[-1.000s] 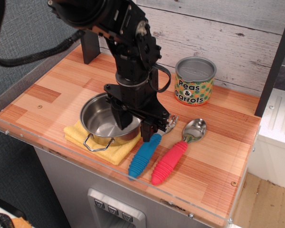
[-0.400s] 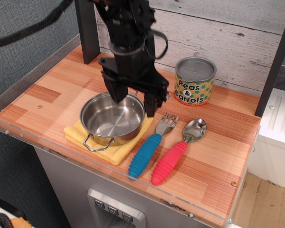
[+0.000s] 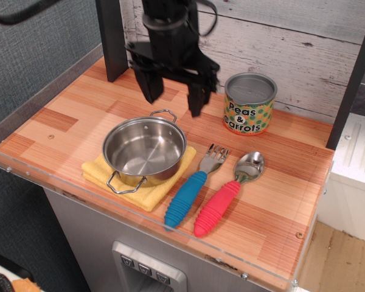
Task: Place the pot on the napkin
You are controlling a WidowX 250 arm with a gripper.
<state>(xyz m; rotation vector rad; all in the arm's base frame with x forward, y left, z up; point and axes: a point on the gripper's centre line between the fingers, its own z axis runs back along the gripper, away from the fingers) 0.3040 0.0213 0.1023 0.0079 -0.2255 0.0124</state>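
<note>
**Pot Is Set on the Napkin**

The pot (image 3: 144, 150) is seen sitting on the yellow napkin (image 3: 147, 196) on the counter (image 3: 61, 121). The gripper (image 3: 173, 97) is held above it, spread wide, with nothing grasped. The job looks done.
</note>
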